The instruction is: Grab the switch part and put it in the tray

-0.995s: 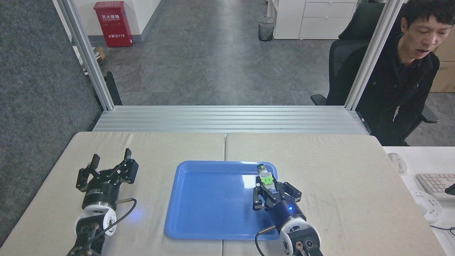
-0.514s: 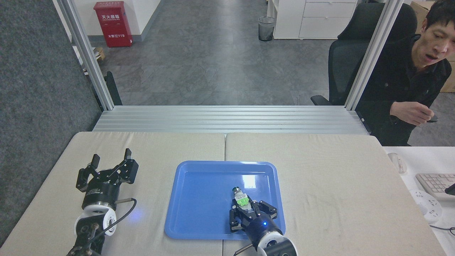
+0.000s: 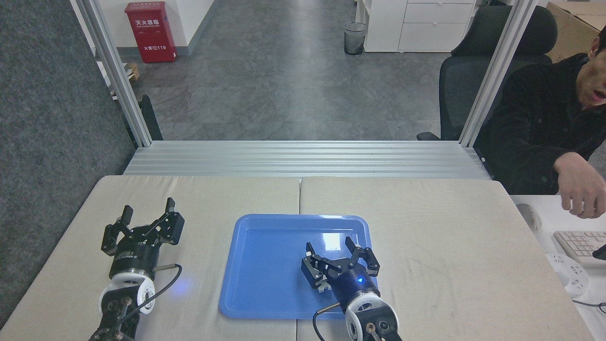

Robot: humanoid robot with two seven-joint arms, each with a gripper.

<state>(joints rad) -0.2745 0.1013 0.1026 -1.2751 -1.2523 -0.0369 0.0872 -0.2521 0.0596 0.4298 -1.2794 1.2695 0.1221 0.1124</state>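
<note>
The blue tray (image 3: 265,270) lies flat in the middle of the padded table. Over its right half my right gripper (image 3: 330,244) stands open, fingers spread wide with nothing between them. The switch part does not show clearly. A small whitish bit (image 3: 323,286) peeks out from under the left side of the gripper's body, and I cannot tell whether that is the part. My left gripper (image 3: 148,206) rests open on the table, well to the left of the tray.
A person sits at the right, one hand (image 3: 580,199) held above a white desk with a keyboard (image 3: 580,244) and a mouse (image 3: 529,217). An aluminium rail (image 3: 303,158) runs along the table's far edge. Bare beige padding (image 3: 450,246) lies right of the tray.
My right gripper has opened and let go of the switch part, which no longer shows between its fingers. The person's hand has come down over the white desk. The left arm is unmoved.
</note>
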